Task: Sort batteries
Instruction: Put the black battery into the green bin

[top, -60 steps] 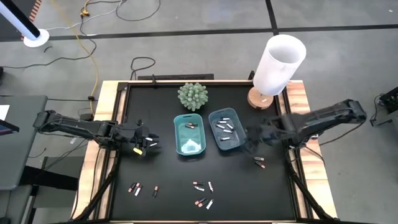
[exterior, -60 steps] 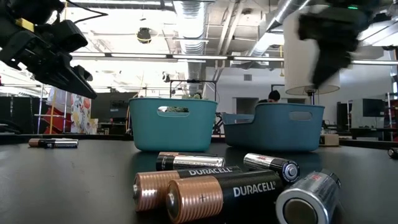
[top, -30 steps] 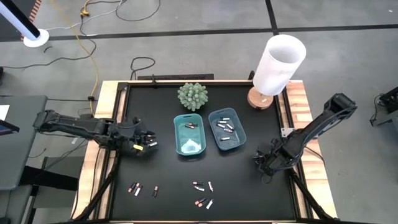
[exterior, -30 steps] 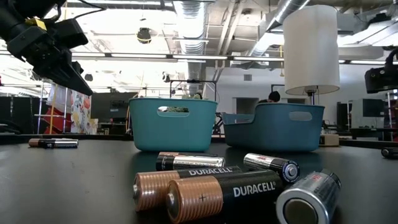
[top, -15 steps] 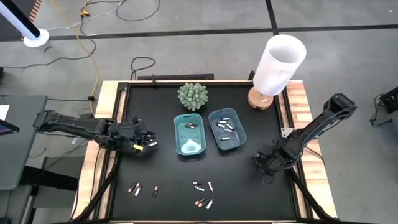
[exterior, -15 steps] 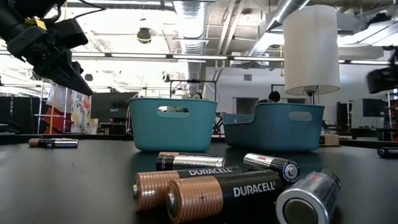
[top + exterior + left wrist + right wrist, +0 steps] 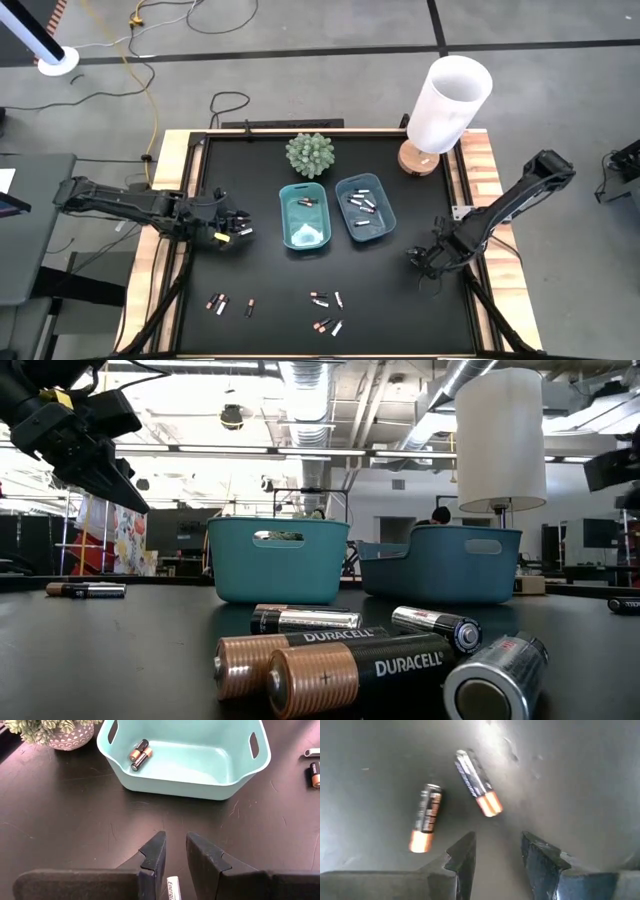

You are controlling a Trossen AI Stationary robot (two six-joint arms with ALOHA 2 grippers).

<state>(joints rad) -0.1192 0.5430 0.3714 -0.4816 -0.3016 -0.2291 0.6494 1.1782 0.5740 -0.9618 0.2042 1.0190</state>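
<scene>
My left gripper (image 7: 240,228) hovers over the table's left part and points at the left teal tray (image 7: 185,755), which holds two copper-ended batteries (image 7: 139,754). It is open above a silvery-white battery (image 7: 172,889). My right gripper (image 7: 497,845) stands open above two dark, copper-ended batteries (image 7: 426,817) (image 7: 476,782) lying on the table's right part. Its fingers touch neither, and in the high view the gripper (image 7: 425,262) hides them. The right tray (image 7: 364,208) holds several silvery batteries. My left gripper has the silvery-white battery below it, seen between its two fingers, where only its printed end (image 7: 173,886) shows. The fingers slant down toward the trays. The battery lies on the table, and the finger bodies hide the rest of it.
Loose batteries lie near the front edge in two groups (image 7: 228,303) (image 7: 328,310), and they fill the low view's foreground (image 7: 340,660). One lies alone at the left (image 7: 85,590). A potted plant (image 7: 309,154) and a white lamp (image 7: 447,100) stand at the back.
My right gripper has rolled about its wrist and risen slightly over the two batteries at the table's right, and it has stayed open.
</scene>
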